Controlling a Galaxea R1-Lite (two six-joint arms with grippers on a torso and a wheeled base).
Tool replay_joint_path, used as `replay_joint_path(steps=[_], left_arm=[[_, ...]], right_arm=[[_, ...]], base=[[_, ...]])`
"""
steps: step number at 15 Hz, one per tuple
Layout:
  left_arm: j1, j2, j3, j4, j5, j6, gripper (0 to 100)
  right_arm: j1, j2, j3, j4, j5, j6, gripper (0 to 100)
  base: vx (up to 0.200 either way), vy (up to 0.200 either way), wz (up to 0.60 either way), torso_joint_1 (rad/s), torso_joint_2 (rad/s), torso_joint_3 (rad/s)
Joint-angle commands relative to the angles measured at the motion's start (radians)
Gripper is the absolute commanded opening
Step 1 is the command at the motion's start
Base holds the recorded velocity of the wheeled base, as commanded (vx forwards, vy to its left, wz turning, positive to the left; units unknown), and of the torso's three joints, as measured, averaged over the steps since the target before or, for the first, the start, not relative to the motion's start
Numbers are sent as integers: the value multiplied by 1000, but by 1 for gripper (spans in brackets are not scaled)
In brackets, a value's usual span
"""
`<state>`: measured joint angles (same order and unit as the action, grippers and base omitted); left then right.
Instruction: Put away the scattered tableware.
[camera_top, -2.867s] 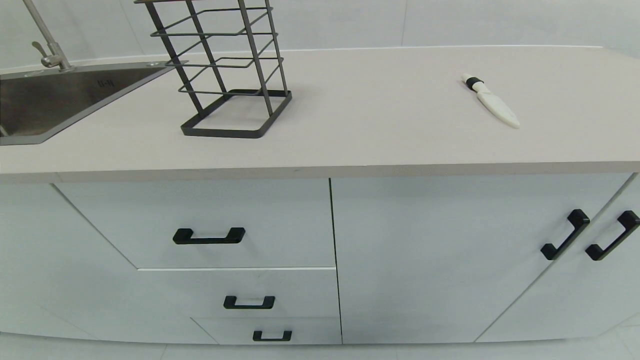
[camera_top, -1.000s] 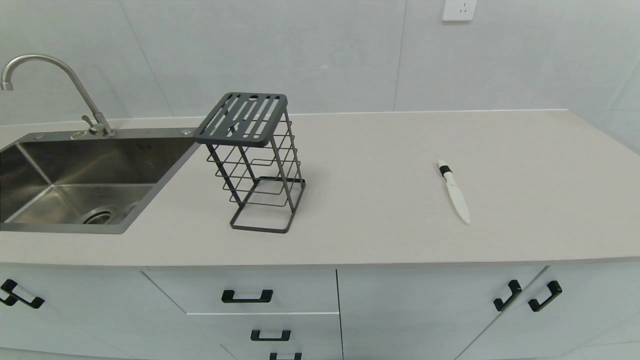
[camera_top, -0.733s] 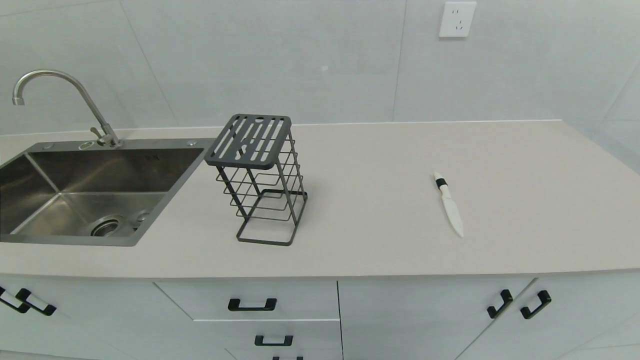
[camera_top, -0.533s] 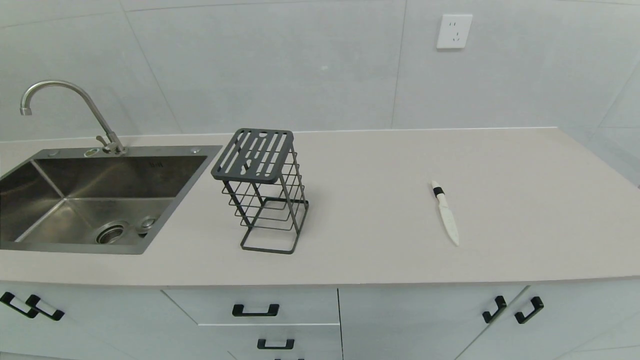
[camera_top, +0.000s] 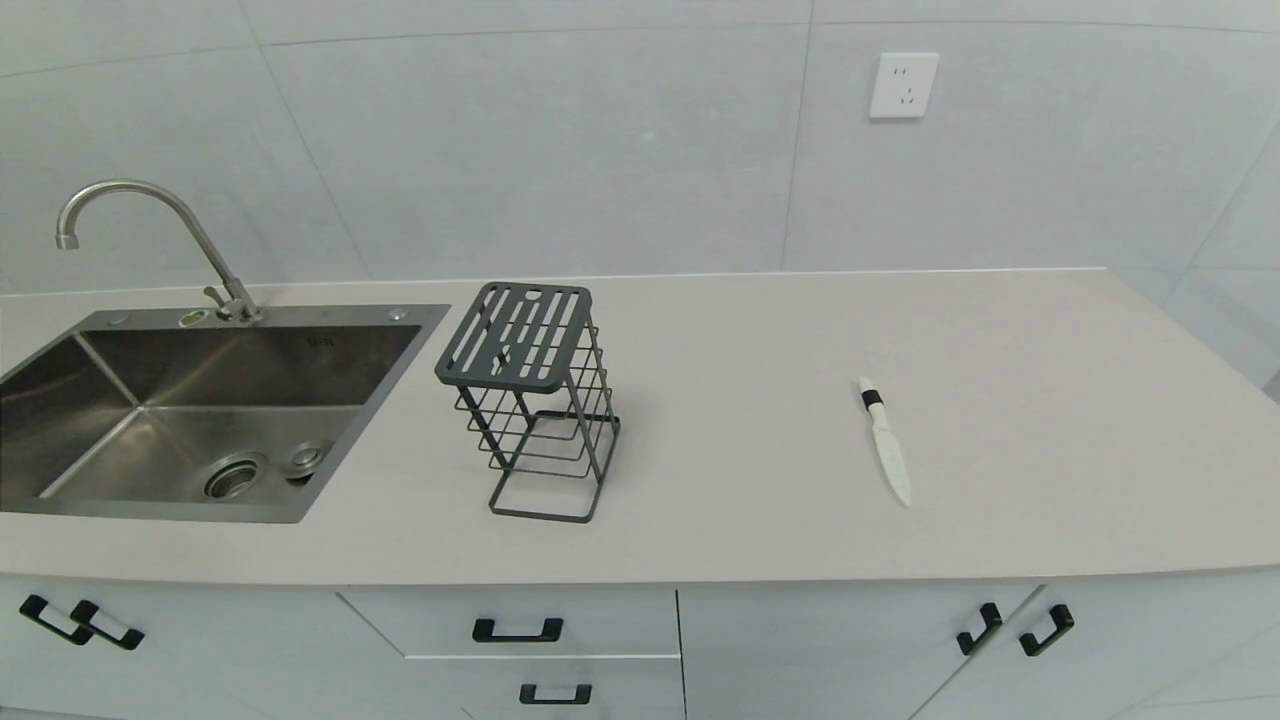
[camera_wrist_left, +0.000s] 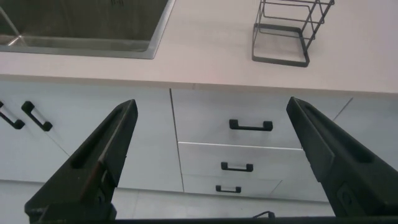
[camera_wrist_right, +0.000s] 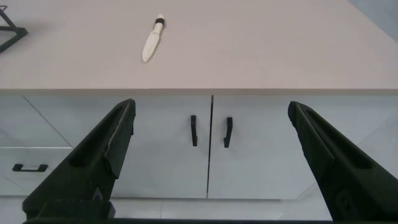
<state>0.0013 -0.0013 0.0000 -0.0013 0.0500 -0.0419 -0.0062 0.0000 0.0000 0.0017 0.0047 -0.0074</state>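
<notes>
**Head view.** A white knife (camera_top: 884, 442) with a black band lies flat on the tabletop (camera_top: 740, 400), right of centre in the frame, with its tip toward the lower edge. A dark wire rack (camera_top: 530, 400) with a slotted top plate stands upright just left of centre, well apart from the knife. A steel sink (camera_top: 230, 350) is set into the tabletop at the left of the frame, just beside the wire rack. A curved faucet (camera_top: 237, 308) stands at the sink's far rim. A wall outlet (camera_top: 903, 85) sits at the upper right. A drawer handle (camera_top: 517, 629) shows near the lower edge.

**Left wrist view.** The left gripper (camera_wrist_left: 211, 102) faces the drawer fronts. Its fingers (camera_wrist_left: 102, 155) are spread wide and hold nothing. The wire rack's base stands on the tabletop beyond.

**Right wrist view.** The right gripper (camera_wrist_right: 211, 104) faces a pair of cabinet doors (camera_wrist_right: 249, 143). Its fingers are likewise spread wide and empty. The knife lies on the tabletop beyond them.
</notes>
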Motion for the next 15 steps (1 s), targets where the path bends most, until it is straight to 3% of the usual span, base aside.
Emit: replay_joint_path(steps=[1,3,14,15], left_arm=[[0,1,0,0,2,-1,100],[0,1,0,0,4,-1,100],[0,1,0,-2,5,-9,100],[0,1,0,-2,5,-6,100]], right_arm=[[0,0,0,0,0,0,100],[2,0,0,0,0,0,100],[2,0,0,0,0,0,100],[0,0,0,0,0,0,100]], base=[[200,0,0,-2,2,-7],[200,0,0,5,2,2],[0,0,0,0,0,0],[200,0,0,2,7,-2]])
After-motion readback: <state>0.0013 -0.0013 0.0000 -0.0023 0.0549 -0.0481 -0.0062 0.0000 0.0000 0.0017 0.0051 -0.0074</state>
